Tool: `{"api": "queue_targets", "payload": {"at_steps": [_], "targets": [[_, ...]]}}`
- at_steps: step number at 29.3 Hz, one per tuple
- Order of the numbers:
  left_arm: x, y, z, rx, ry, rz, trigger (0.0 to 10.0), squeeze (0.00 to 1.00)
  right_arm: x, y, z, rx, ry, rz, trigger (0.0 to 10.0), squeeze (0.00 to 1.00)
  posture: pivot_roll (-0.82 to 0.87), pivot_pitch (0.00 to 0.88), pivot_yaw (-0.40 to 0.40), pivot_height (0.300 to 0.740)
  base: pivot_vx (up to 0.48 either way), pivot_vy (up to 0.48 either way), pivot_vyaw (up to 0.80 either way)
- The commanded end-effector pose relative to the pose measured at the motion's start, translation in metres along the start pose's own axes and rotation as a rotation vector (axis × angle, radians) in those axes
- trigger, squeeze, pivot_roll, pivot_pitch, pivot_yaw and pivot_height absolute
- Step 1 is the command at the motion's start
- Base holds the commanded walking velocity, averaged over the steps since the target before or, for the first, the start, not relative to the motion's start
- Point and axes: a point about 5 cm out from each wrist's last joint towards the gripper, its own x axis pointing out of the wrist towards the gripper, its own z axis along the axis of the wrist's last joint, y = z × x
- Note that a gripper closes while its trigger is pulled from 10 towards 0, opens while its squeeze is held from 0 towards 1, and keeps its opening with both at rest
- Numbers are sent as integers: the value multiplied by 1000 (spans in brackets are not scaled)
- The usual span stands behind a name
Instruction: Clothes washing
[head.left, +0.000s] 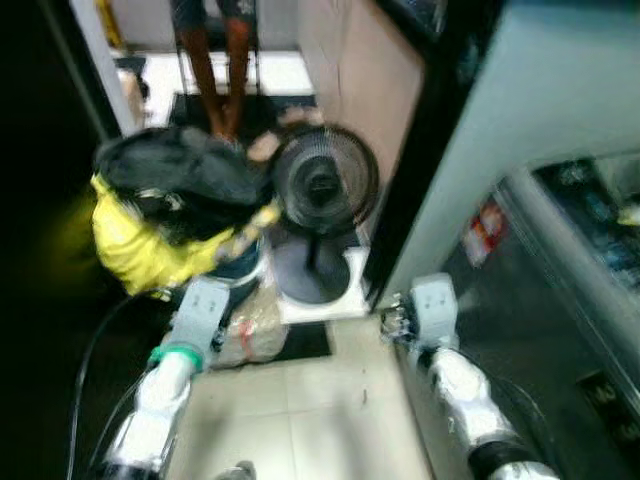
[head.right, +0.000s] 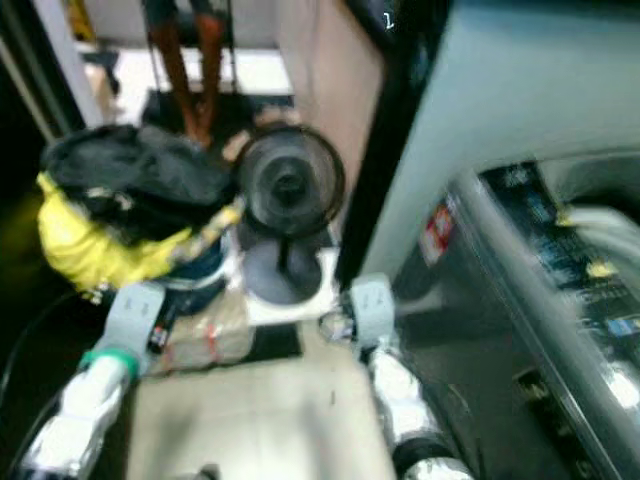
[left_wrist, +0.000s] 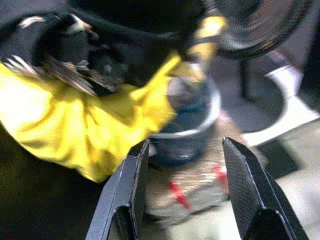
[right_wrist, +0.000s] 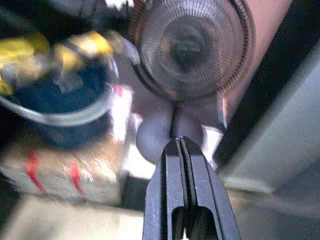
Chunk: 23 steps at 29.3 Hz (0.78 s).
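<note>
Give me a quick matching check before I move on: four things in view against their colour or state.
1. clothes pile
2. fan
3. left gripper
4. right gripper

a. fingers open
b. fingers shut
c. yellow and black
d. dark round grille on a stand

Pairs: 1-c, 2-d, 3-a, 4-b

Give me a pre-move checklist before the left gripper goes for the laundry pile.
1. Left gripper open: ok, fingers spread wide.
2. Left gripper aimed at yellow garment: ok.
3. Black clothes lie on top of the yellow garment: ok.
4. Right gripper empty: ok, fingers shut together on nothing.
5. Fan stands close beside the pile: not ok, snag risk.
6. Person's legs behind the pile: not ok.
</note>
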Motion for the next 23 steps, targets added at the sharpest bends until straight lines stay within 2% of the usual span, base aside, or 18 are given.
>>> {"api": "queue_targets", "payload": {"at_steps": [1, 6, 15, 23], "targets": [[-1, -12, -1, -3, 2, -33, 10000, 0, -13, -15, -19, -9, 77, -46, 10000, 0, 28, 0, 5, 740, 480, 0, 663], [-1, -12, -1, -2, 2, -31, 10000, 0, -13, -15, -18, -10, 73, -44, 10000, 0, 28, 0, 4, 740, 480, 0, 345], [0, -12, -1, -2, 0, -28, 10000, 0, -12, -18, -17, -24, 73, -58, 10000, 0, 28, 0, 4, 740, 480, 0, 749], [0, -12, -2, -2, 0, -27, 10000, 0, -10, -16, -15, -5, 66, -51, 10000, 0, 26, 0, 4, 740, 480, 0, 0]]}}
